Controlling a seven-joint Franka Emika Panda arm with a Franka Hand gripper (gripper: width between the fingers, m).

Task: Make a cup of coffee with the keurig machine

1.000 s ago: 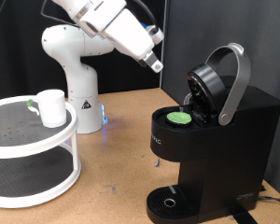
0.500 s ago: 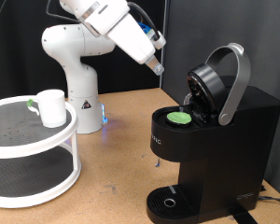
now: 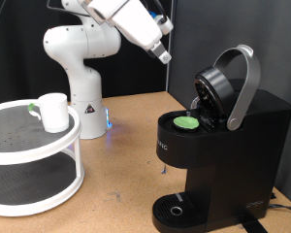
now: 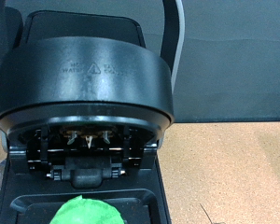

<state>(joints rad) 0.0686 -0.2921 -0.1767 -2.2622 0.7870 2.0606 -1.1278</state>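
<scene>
Jaws could not be judged open or closed: the gripper (image 3: 163, 55) hung high near the exterior view's top, above and to the left of the machine, with its tip too small and dark to read, and the wrist view showed none of its fingers. Nothing could be seen held in it.

The surface (image 3: 126, 165) was a brown wooden top. The white robot base (image 3: 76, 68) stood at its far side, towards the exterior view's left. The keurig machine (image 3: 233, 160) sat at the exterior view's right, a black box with its lid (image 4: 84, 79) swung up and its grey curved handle (image 3: 244, 83) raised. In the open chamber lay a pod with a green top (image 3: 188, 122); the wrist view looked straight into that chamber, with the underside of the lid above and the green top at the lower edge. A round drip tray (image 3: 175, 211) sat at the machine's foot, with nothing on it.

A white two-tier round stand (image 3: 34, 160) occupied the exterior view's left. The cup (image 3: 54, 112) stood upright on the top tier, near its right edge, well apart from the machine and the gripper.
</scene>
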